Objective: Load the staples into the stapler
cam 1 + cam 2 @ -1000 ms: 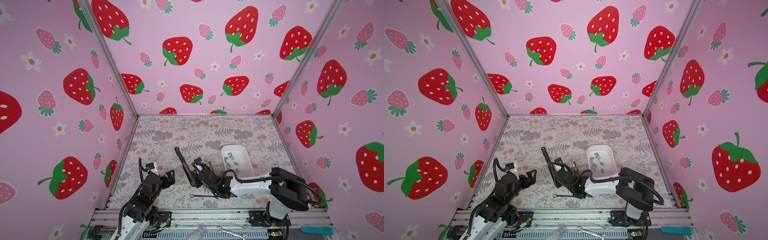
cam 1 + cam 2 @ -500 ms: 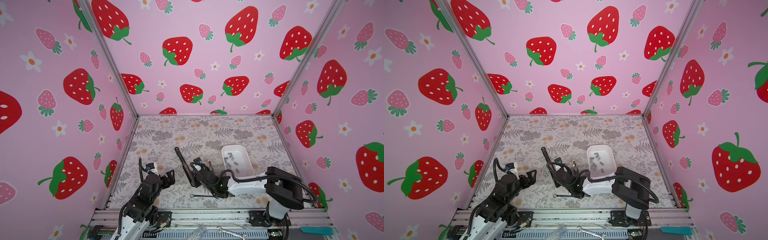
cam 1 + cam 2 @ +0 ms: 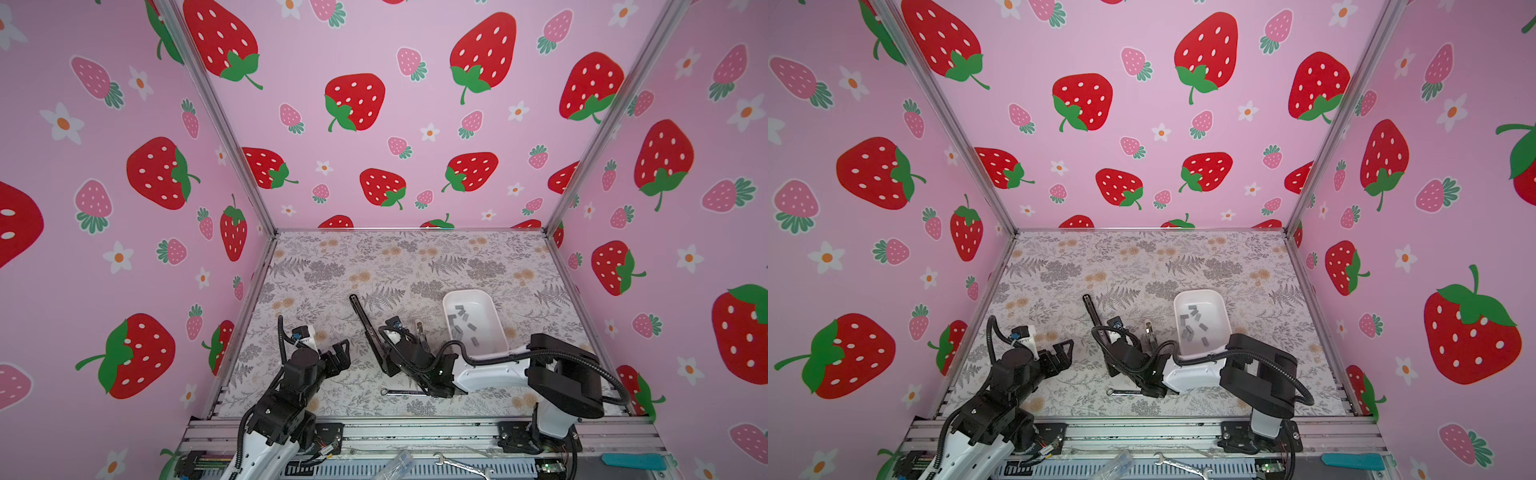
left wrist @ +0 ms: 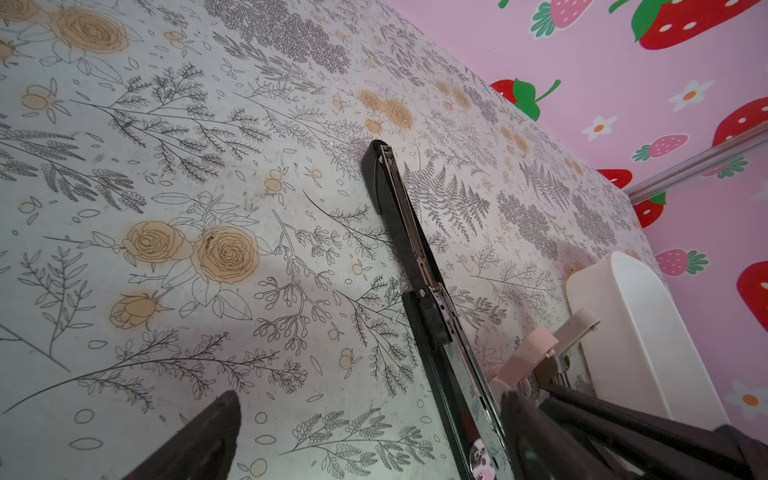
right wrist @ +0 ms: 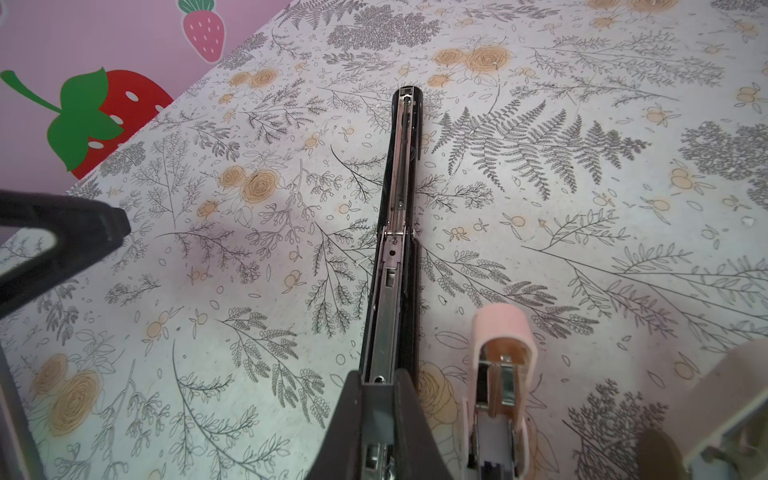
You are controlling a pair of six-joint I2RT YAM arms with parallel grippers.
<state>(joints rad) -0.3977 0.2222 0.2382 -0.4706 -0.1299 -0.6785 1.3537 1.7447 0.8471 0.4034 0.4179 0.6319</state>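
Right wrist view: my right jaws are clamped tight on a grey strip of staples, over the near part of the black stapler's bare metal channel. The stapler is swung open and lies in one long flat line on the flowered bench, its far end pointing away from my right jaws. In both top views my left jaws stand spread wide with nothing in them, off to the left of the stapler and clear of it. A pink mini stapler lies just beside the stapler on its right, roughly parallel to it. Farther to the right of the stapler stands a white tray. The other staples lie loose inside it as small grey strips. A silver wrench lies on the bench by the stapler's near end, partly hidden under my right arm.
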